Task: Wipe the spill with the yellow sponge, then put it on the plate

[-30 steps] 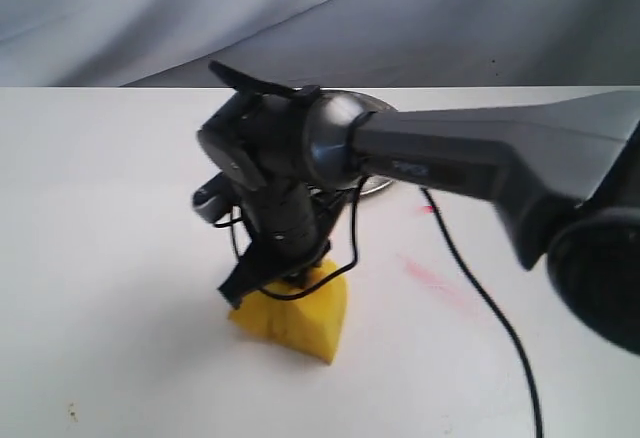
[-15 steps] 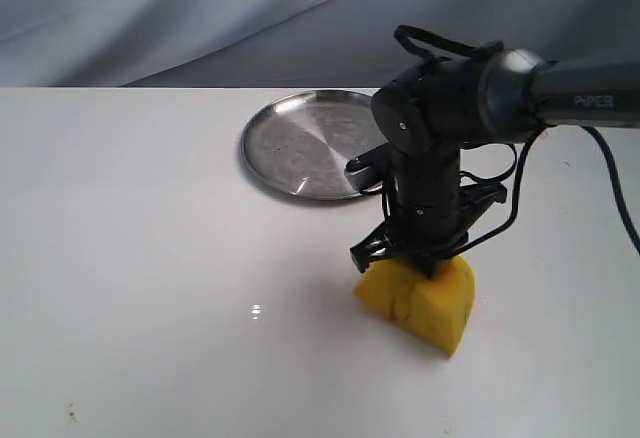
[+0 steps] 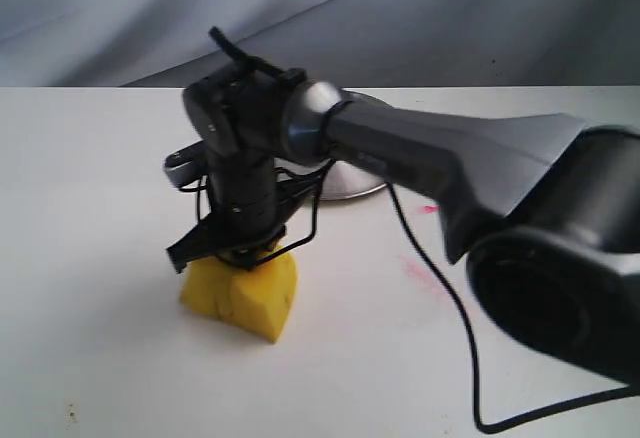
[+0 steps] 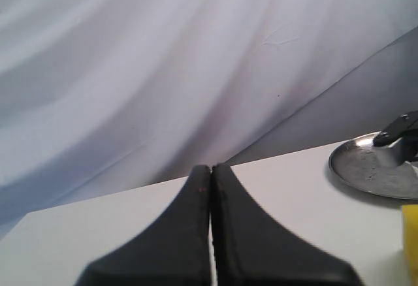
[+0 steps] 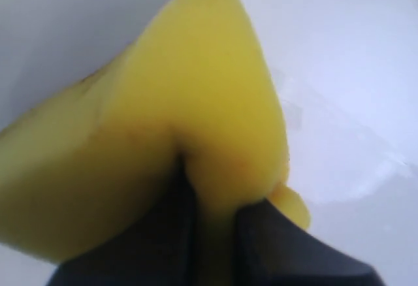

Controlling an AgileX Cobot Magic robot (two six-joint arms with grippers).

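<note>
The yellow sponge [image 3: 243, 296] rests on the white table, squeezed at its top by my right gripper [image 3: 240, 250], which points straight down and is shut on it. In the right wrist view the sponge [image 5: 163, 129] fills the frame, pinched between the dark fingers [image 5: 287, 243]. The steel plate [image 3: 358, 180] lies behind the right arm, mostly hidden by it; the left wrist view shows the plate [image 4: 372, 168] too. My left gripper [image 4: 211, 175] is shut on nothing, held above the table. No amber puddle shows; a thin wet sheen lies on the table beside the sponge [image 5: 339, 149].
A pink-red smear [image 3: 425, 276] and a small red dot [image 3: 428, 208] mark the table right of the sponge. The right arm's black cable [image 3: 440, 298] trails over the table. A grey cloth backdrop [image 3: 320, 18] hangs behind.
The right gripper has swept the sponge back to the left across the table, after going from left of centre to the right half a second ago. The plate is covered by the arm again.
</note>
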